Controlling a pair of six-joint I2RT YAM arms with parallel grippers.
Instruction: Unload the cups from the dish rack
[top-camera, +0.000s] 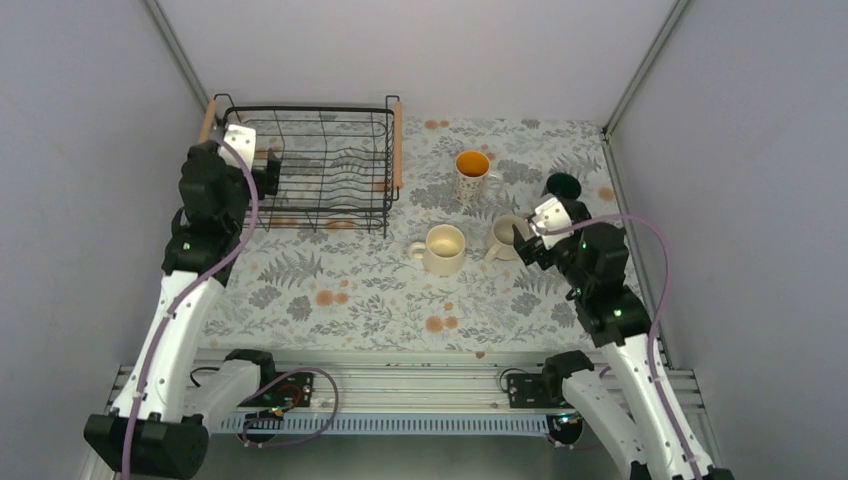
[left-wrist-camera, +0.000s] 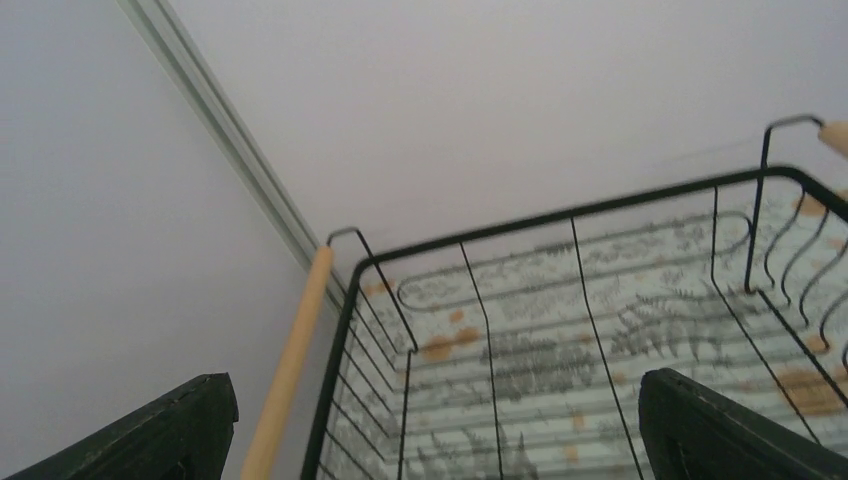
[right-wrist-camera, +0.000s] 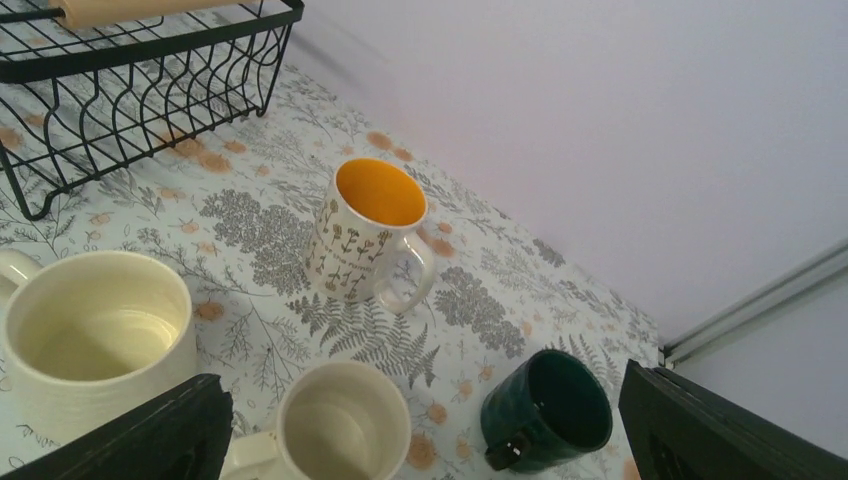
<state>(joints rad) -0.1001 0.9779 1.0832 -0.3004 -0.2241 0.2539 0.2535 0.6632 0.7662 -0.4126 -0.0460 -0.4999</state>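
Observation:
The dish rack (top-camera: 320, 165), black wire with wooden handles, stands at the back left, and no cup shows inside it. My left gripper (top-camera: 266, 170) hovers open over its left end; in the left wrist view the left gripper (left-wrist-camera: 430, 440) frames the rack's rim (left-wrist-camera: 560, 215) and wire floor. Right of the rack, several cups stand upright on the cloth: patterned with orange inside (right-wrist-camera: 368, 230), wide cream (right-wrist-camera: 95, 335), small beige (right-wrist-camera: 340, 425), dark green (right-wrist-camera: 550, 408). My right gripper (right-wrist-camera: 425, 435) hangs open above the beige and green cups, holding nothing.
A leaf-patterned cloth (top-camera: 330, 290) covers the table. Grey walls close in on the back, left and right. The rack's left wooden handle (left-wrist-camera: 290, 370) runs close to the left wall. The green cup (top-camera: 562, 186) sits near the right wall.

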